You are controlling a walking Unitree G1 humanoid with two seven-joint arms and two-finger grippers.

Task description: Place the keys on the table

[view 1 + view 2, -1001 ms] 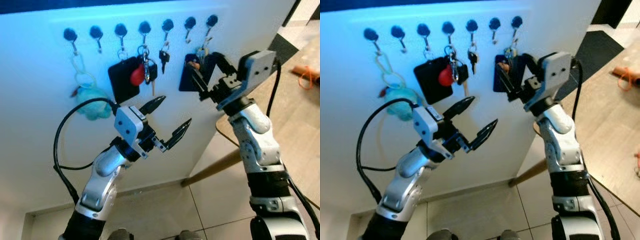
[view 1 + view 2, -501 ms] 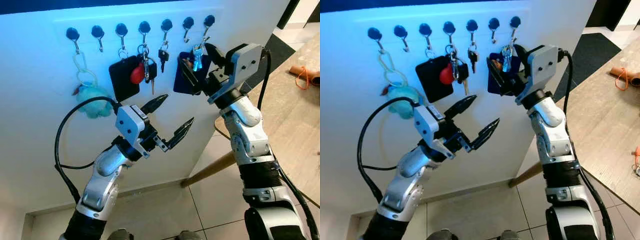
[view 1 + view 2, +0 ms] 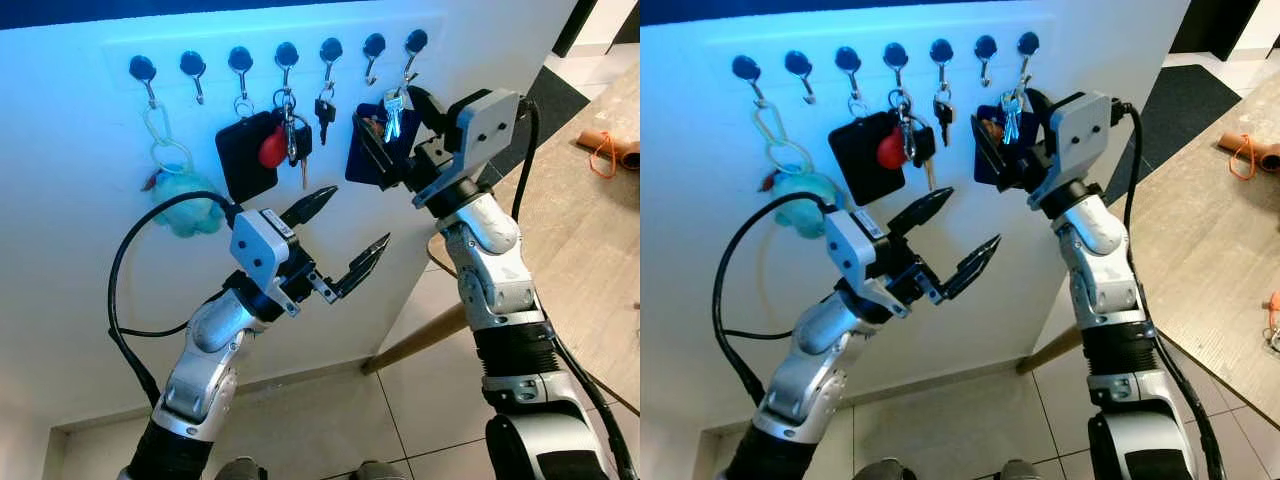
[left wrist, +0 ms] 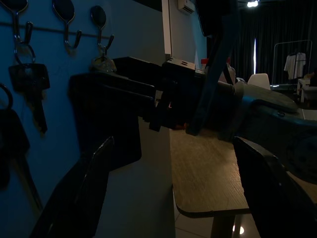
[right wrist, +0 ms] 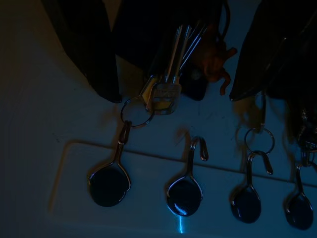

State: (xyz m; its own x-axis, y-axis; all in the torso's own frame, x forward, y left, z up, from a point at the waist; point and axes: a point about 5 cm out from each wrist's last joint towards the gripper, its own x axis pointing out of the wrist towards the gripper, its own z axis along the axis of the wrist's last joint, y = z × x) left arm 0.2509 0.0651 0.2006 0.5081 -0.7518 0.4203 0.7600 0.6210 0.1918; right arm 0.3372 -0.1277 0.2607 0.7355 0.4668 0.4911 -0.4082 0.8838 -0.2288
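Left eye view: keys (image 3: 390,108), hanging by their ring from the last hook (image 3: 412,47) of the wall rack, beside a dark blue fob (image 3: 364,152); right gripper (image 3: 392,140) raised against them, fingers spread to either side of the bunch, nothing clamped yet. Left gripper (image 3: 345,237) hovering lower, wide open, empty. Right eye view: desk (image 3: 1210,250) to the robot's right, well apart from the rack. Left wrist view: dark; desk edge and the right arm discernible. Right wrist view: keys (image 5: 166,74) between the two black fingers, ring (image 5: 137,112) on its hook. Risks, as judged: closing on the fob instead of the keys; pulling outward rather than lifting, so the ring snags the hook; a loose pinch on the thin blades letting the bunch drop to the tiled floor (image 3: 340,420).
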